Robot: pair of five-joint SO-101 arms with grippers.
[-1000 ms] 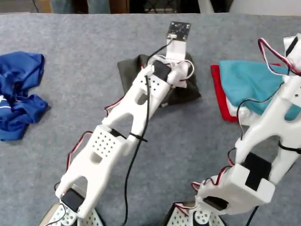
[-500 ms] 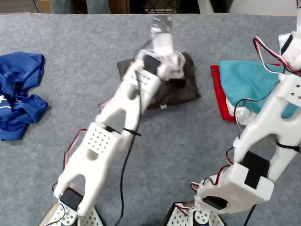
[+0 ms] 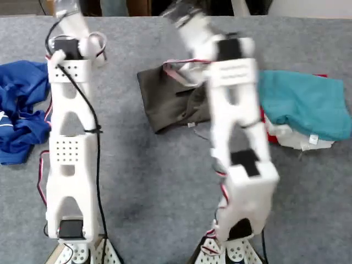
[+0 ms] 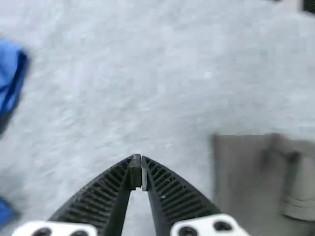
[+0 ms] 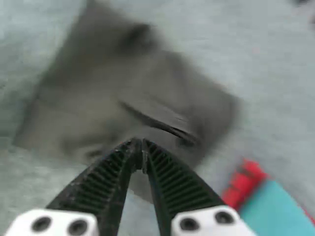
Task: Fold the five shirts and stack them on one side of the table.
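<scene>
A: Where are the shirts?
B: The grey shirt [image 3: 168, 102] lies folded mid-worktop [image 3: 154, 181], and the blue shirt [image 3: 22, 110] is crumpled on the left arm's side. Both look like light, limp cloth, so pinch a folded edge. The left pincer [image 4: 137, 173] and right pincer [image 5: 138, 153] are both closed and empty.
A: Any print?
B: There's a small white tag [image 3: 313, 139] in the stack [image 3: 302, 102], but nothing legible.

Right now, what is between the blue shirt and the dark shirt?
In the high view, the left arm extends over bare gray table between the blue shirt and the dark shirt.
</scene>
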